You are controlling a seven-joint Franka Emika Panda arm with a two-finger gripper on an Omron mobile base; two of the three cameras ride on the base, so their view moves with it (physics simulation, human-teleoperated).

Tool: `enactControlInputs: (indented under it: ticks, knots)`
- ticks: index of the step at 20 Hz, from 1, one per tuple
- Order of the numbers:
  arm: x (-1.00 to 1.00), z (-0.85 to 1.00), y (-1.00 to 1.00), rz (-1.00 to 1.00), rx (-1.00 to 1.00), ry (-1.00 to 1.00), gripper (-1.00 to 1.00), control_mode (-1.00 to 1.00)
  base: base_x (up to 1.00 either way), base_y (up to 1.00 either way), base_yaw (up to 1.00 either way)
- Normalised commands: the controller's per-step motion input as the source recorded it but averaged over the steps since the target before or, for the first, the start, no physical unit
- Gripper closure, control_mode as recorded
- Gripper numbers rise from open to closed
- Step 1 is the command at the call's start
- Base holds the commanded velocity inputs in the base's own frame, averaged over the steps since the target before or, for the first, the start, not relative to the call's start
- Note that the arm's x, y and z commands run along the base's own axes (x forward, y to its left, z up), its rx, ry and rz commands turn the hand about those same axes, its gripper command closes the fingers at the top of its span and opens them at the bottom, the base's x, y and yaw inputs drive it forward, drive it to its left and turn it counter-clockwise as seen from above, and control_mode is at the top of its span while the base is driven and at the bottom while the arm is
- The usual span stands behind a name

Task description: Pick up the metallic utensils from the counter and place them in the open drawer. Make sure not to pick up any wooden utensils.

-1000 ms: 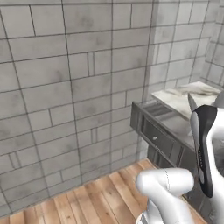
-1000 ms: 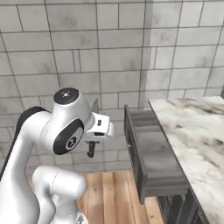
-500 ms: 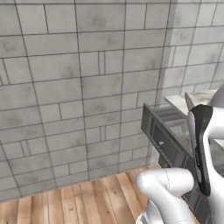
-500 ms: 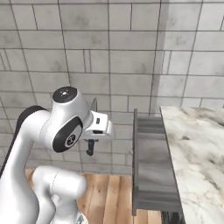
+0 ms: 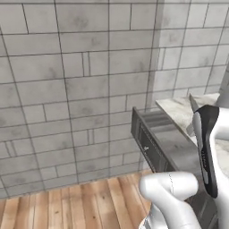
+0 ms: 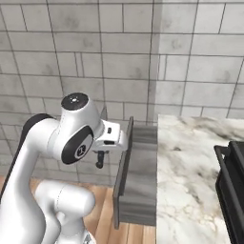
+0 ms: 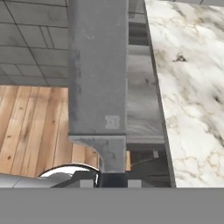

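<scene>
Seemingly clamped, the two-finger gripper has its dark tips closed on the slim grey metal knife. The flat, dull blade bears a small square stamp too faint to read. Just beyond the hand lies the wide shallow grey drawer, pulled open, with the veined white marble counter alongside it.

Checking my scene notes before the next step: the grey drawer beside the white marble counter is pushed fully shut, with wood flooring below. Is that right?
Not quite. The drawer is pulled open, not shut: the right base view shows its front panel standing out from the marble counter, with the shallow tray exposed. The wood flooring below is right.
</scene>
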Motion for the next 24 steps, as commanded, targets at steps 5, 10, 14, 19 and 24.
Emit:
enactControlInputs:
  ticks: [5, 10, 14, 19, 24]
  knots:
    - [0.0, 0.0, 0.0, 0.0, 0.0, 0.0, 1.0, 1.0, -0.65, -0.09, 0.19]
    - [0.0, 0.0, 0.0, 0.0, 0.0, 0.0, 1.0, 1.0, 0.02, -0.06, 0.14]
    - [0.0, 0.0, 0.0, 0.0, 0.0, 0.0, 1.0, 1.0, 0.27, -0.27, 0.15]
    - [0.0, 0.0, 0.0, 0.0, 0.0, 0.0, 1.0, 1.0, 0.01, -0.63, 0.11]
    - [0.0, 0.0, 0.0, 0.0, 0.0, 0.0, 1.0, 1.0, 0.0, -0.38, 0.01]
